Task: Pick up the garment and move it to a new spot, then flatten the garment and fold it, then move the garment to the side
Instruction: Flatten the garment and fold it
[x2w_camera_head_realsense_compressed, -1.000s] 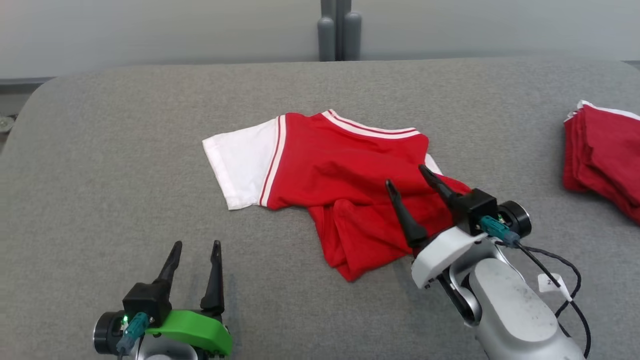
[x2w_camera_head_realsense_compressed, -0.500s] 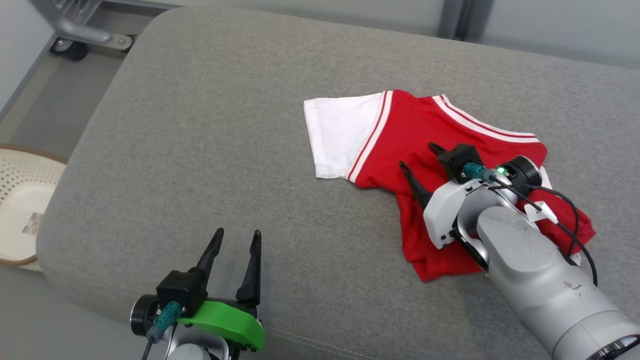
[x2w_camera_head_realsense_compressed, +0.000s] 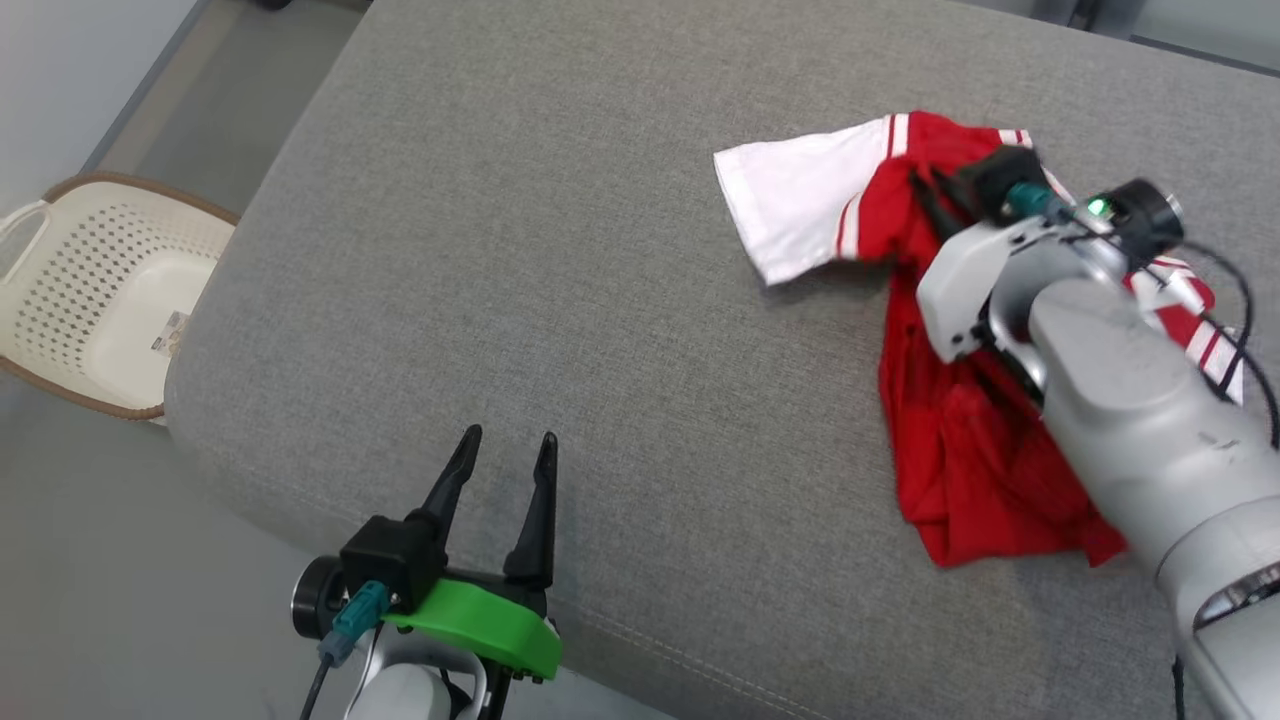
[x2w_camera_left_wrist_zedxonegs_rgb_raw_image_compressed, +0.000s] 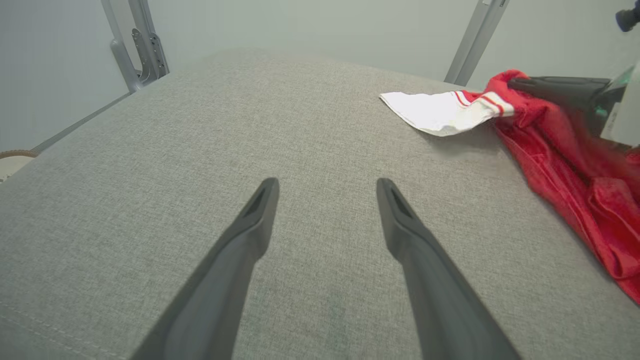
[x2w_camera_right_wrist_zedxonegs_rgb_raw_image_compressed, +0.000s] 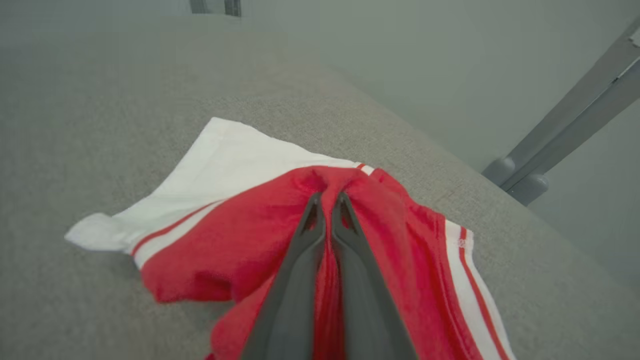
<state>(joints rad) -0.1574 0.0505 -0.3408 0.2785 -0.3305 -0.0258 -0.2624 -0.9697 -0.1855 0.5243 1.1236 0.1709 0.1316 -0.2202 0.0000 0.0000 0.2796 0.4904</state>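
On the far left, 1 pale slotted basket (x2w_camera_head_realsense_compressed: 110, 290) sat on the floor (x2w_camera_head_realsense_compressed: 120, 560), just off the rounded left edge of the grey padded table (x2w_camera_head_realsense_compressed: 560, 250). Next came the left gripper (x2w_camera_head_realsense_compressed: 509, 436), low at the table's near edge, its arm level and its 2 dark fingers pointing up the head view; its jaws stood wide with nothing between them. From its own wrist camera the left gripper (x2w_camera_left_wrist_zedxonegs_rgb_raw_image_compressed: 326, 183) hung just above bare grey cloth. A broad stretch of table lay between it and the 1 red shirt (x2w_camera_head_realsense_compressed: 960, 470), which sat toward the right, well in from the far edge. The shirt's 1 white sleeve (x2w_camera_head_realsense_compressed: 790, 205) spread out to the left, and its crumpled lower part lay on the table, reaching toward the near side. The right arm reached in from the lower right, forearm slanting over the shirt. The right gripper (x2w_camera_head_realsense_compressed: 928, 180) had its 2 fingers pinched together on a fold of red cloth beside the sleeve seam; in the right wrist view the right gripper (x2w_camera_right_wrist_zedxonegs_rgb_raw_image_compressed: 328, 197) showed that fold bunched up between the closed tips.
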